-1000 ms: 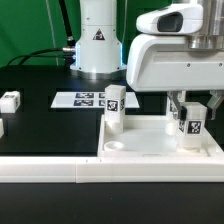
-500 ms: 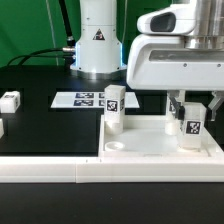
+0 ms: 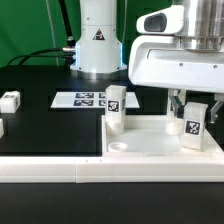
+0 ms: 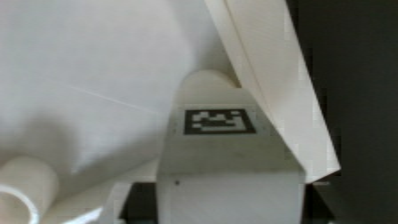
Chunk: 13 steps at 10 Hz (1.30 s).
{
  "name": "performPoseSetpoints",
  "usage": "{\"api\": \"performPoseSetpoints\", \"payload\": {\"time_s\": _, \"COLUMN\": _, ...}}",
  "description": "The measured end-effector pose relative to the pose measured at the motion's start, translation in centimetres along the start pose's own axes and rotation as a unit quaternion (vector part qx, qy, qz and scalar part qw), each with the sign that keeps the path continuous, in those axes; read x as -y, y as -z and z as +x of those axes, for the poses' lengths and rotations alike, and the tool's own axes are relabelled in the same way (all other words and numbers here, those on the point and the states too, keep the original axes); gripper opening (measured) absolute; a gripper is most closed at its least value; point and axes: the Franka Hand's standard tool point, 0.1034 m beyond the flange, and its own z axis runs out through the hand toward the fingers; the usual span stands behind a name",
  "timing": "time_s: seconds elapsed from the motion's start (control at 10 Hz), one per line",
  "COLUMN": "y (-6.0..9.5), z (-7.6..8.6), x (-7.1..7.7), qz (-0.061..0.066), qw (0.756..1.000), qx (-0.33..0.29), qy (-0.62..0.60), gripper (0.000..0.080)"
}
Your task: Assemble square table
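The square table's leg (image 3: 193, 128) is in the tool (image 3: 194, 116). The fingers are narrowed onto its two sides. The leg stands upright, its foot down at the near corner of the slab (image 3: 150, 142) on the exterior view's right.

Over the last second we see almost no shift in the leg itself, and its tag sits in much the same spot. The wrist housing above it has turned in place. We read this as the leg being seated or turned in its socket rather than carried. The joining step looks under way, not finished.

In the wrist view the tagged leg (image 4: 219, 121) fills the picture, with the slab's rim (image 4: 267, 70) just beside it.

Further out, a second leg (image 3: 115, 108) stands upright at the slab's far corner on the exterior view's left. The slab lies on the black worktop (image 3: 50, 125), on the near side toward the exterior view's right. A loose leg (image 3: 10, 100) lies well apart from it on the exterior view's left, so we judge only one leg besides the held one is still to be fitted.
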Motion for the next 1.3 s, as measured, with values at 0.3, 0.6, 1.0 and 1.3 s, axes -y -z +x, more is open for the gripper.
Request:
{"api": "performPoseSetpoints", "payload": {"time_s": 0.3, "y": -0.08, "z": 0.2, "x": -0.27, "qz": -0.001, "qw": 0.993, "qx": 0.0, "qy": -0.116, "gripper": 0.0291}}
{"api": "performPoseSetpoints", "payload": {"time_s": 0.6, "y": -0.13, "z": 0.13, "x": -0.3, "qz": 0.0, "qw": 0.968, "qx": 0.0, "qy": -0.251, "gripper": 0.0291}}
{"api": "performPoseSetpoints", "payload": {"time_s": 1.0, "y": -0.16, "z": -0.01, "x": -0.47, "qz": -0.002, "qw": 0.907, "qx": -0.004, "qy": -0.421, "gripper": 0.0291}}
{"api": "performPoseSetpoints", "payload": {"time_s": 1.3, "y": -0.2, "z": -0.01, "x": -0.48, "qz": 0.0, "qw": 0.891, "qx": 0.001, "qy": -0.454, "gripper": 0.0345}}
